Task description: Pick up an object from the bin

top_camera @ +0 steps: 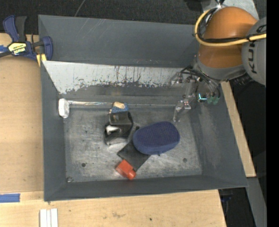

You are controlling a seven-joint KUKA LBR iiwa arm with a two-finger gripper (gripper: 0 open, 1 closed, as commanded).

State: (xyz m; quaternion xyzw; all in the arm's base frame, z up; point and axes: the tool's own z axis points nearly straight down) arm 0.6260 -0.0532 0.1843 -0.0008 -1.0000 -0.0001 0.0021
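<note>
1. The grey metal bin (216, 141) has a flat floor and sloping walls. Directions below are clock-face positions on that floor, with 6 o'clock at the near edge.

2. At 6 o'clock, close to the near wall, lies a small red block (126, 169). It rests against the near end of a flat black sheet piece (131, 154).

3. The sheet piece runs from the block toward 1 o'clock. Its far end passes under a dark blue oval padded object (156, 137).

4. The oval object lies at about 3 o'clock from the floor centre, long axis roughly 9 to 3 o'clock.

5. Just beside the oval object, on its 9 o'clock side, sits a black boxy clip with a bright metal part (119, 125).

6. At the clip's 12 o'clock stands a small tan and blue piece (119, 106), at or touching a long thin metal rod (144, 105).

7. The rod lies along the far edge of the floor, 9 to 3 o'clock. Its white head (63, 108) is at the 10 o'clock corner.

8. The hand (189, 102) is at the 2 o'clock corner, at the rod's other end and at 1 o'clock of the oval object. Contact with the rod cannot be determined. Whether the hand is wide or narrow cannot be told. No object is visible in its grasp, and all objects lie on the bin floor.

9. Above the hand, at the far right, is the arm's rounded orange cover (222, 30).
</note>
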